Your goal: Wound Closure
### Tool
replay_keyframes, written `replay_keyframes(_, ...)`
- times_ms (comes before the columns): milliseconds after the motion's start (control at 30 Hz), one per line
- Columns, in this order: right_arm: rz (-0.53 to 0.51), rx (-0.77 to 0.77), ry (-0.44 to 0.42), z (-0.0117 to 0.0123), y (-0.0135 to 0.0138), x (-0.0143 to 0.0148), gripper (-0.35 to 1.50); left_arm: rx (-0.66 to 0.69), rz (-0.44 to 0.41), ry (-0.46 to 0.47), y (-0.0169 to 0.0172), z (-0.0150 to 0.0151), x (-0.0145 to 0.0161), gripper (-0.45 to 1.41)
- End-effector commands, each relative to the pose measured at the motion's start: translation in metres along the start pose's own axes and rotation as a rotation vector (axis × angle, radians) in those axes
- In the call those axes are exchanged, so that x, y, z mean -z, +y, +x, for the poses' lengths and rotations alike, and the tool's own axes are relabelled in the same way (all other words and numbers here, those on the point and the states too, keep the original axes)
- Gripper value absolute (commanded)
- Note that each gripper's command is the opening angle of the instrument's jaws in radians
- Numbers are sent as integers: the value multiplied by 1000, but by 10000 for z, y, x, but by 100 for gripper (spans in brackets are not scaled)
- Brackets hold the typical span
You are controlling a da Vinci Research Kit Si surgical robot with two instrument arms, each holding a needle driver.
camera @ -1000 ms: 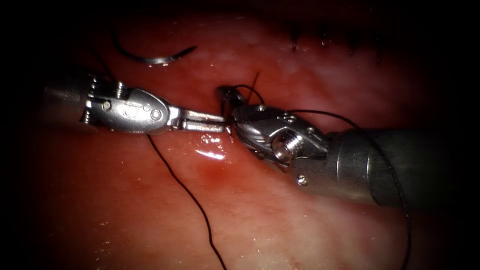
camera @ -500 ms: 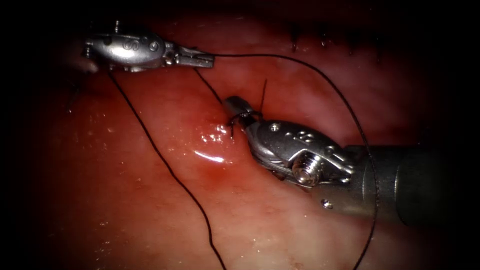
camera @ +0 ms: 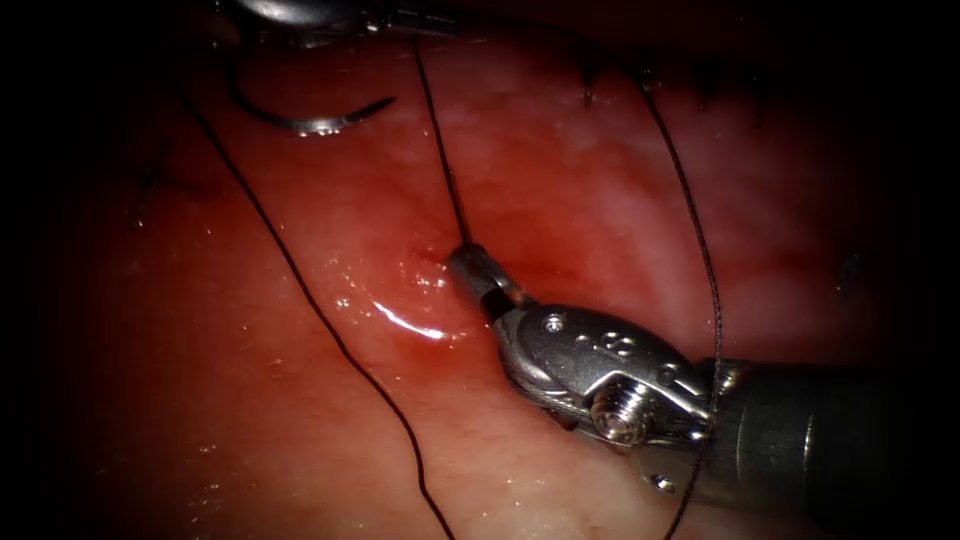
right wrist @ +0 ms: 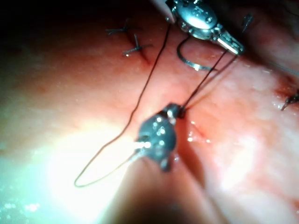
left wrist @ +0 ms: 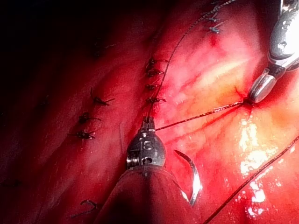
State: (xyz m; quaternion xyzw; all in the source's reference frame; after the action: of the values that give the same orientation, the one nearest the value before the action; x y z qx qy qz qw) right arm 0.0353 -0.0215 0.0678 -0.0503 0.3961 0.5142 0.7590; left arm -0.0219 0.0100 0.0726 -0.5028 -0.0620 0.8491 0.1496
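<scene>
My right tool (camera: 468, 260) reaches in from the lower right, its jaws shut on the thread right at the tissue (camera: 250, 400) surface. My left tool (camera: 420, 20) sits at the top edge, shut on the same thread (camera: 440, 150), which runs taut and straight between the two. The curved needle (camera: 310, 122) lies free on the tissue at the upper left, held by neither tool. In the left wrist view the left tool (left wrist: 148, 123) holds the strand leading to the right tool (left wrist: 258, 93), with the needle (left wrist: 192, 177) beside its shaft. The right wrist view has the right tool (right wrist: 174, 111) and the left tool (right wrist: 233, 45).
Finished stitches (camera: 590, 85) line the cut at the upper right and appear as a row of stitches (left wrist: 152, 74) ahead of the left tool. A slack thread loop (camera: 705, 270) curves past the right tool. Another strand (camera: 310, 300) crosses the left tissue. Red fluid (camera: 410, 325) glistens beside the right jaws.
The left tool moved from the centre up to the top edge, drawing the thread taut. The right tool drew down and right; the loop around its jaws is gone.
</scene>
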Motion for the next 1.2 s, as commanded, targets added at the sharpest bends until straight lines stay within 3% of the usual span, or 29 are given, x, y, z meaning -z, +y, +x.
replay_keyframes(33,2,4,0,-5,-6,-3,-35,-2,2,1,-5,0,-10,-45)
replay_keyframes(567,22,97,11,-43,-23,8,-35,-78,92,-41,-44,-14,-22,-45)
replay_keyframes(833,24,122,14,-44,-26,8,-35,-125,137,-72,-47,-11,-22,-45)
replay_keyframes(967,27,155,40,-46,-34,13,-35,-156,144,-83,-52,-3,-19,-45)
replay_keyframes(1200,56,290,98,-43,-54,21,-35,-222,159,-83,-53,49,-13,-45)
